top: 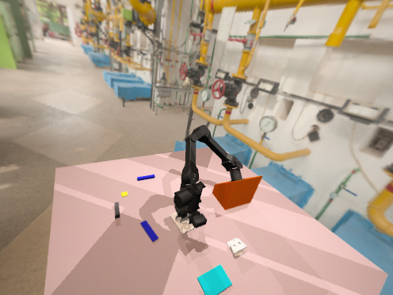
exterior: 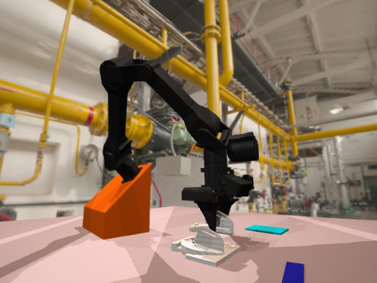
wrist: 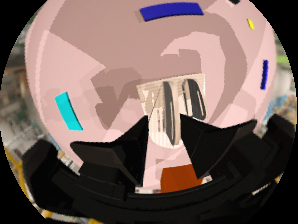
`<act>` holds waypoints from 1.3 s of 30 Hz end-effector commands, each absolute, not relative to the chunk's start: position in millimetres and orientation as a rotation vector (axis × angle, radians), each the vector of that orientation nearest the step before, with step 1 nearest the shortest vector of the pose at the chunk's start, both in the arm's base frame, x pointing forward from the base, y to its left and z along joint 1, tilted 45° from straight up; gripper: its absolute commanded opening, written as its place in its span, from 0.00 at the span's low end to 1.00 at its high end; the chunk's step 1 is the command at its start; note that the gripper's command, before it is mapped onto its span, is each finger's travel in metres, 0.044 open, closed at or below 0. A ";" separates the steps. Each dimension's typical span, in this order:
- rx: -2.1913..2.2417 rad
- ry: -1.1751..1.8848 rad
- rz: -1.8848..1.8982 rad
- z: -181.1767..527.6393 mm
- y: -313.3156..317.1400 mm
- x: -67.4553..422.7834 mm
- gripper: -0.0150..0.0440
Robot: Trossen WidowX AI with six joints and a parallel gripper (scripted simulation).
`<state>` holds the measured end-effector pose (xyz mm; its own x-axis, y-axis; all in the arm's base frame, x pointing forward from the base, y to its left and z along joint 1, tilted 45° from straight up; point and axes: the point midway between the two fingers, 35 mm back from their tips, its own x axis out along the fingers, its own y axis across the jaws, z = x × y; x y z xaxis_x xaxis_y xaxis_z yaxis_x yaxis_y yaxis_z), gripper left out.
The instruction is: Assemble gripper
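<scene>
The gripper base lies flat on the table under the hand. One pale jaw sits on the base with its curved finger upright. My gripper is shut on the other jaw, whose finger also stands upright. The held jaw is beside the first one and appears slightly above the base; the fingers and jaw hide its pin and any tooth contact. The white housing plate lies on the table, apart from the base.
An orange wedge block stands near the arm. A cyan plate, a blue bar, a blue rod, a yellow piece and a dark block lie around the base.
</scene>
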<state>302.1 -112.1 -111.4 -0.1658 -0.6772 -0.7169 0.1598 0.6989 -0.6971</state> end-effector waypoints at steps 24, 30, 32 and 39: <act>-0.448 1.585 -0.782 -119.7 -120.7 295.5 0.48; -0.449 1.585 -0.782 -120.2 -121.2 295.4 0.48; -0.449 1.585 -0.782 -120.2 -121.2 295.4 0.48; -0.448 1.585 -0.782 -122.4 -123.3 294.8 0.48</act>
<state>296.4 -121.9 -121.8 -0.1721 -0.6779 -0.7147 0.1538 0.6982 -0.6992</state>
